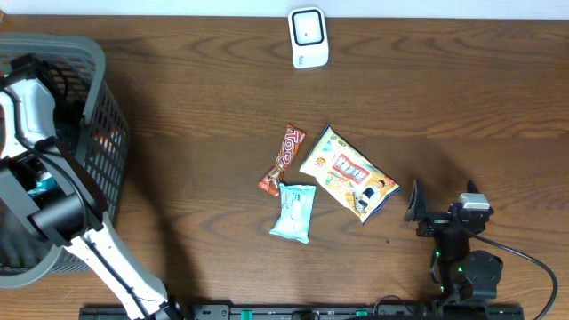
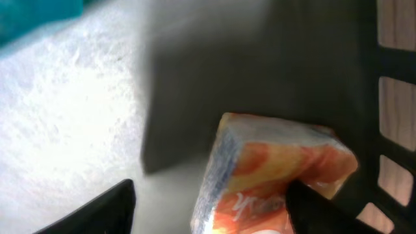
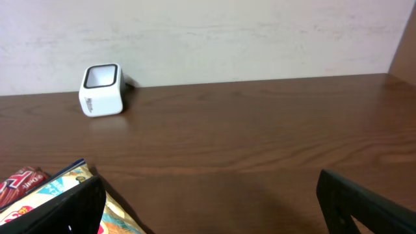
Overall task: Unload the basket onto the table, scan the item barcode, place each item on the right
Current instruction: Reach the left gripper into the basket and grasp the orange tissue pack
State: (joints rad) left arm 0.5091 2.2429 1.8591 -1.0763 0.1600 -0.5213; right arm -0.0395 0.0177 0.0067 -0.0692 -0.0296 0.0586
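My left arm reaches down into the grey basket at the table's left edge. In the left wrist view an orange and white packet stands on edge on the basket floor, between the fingers of my left gripper. The right finger touches the packet. A gap separates it from the left finger. The white barcode scanner stands at the table's far edge, also visible as the scanner in the right wrist view. My right gripper rests open and empty near the front right.
A yellow snack bag, a red-brown candy bar and a teal packet lie mid-table. The snack bag's corner sits by my right gripper's left finger. Something teal lies deeper in the basket, beside its slotted wall.
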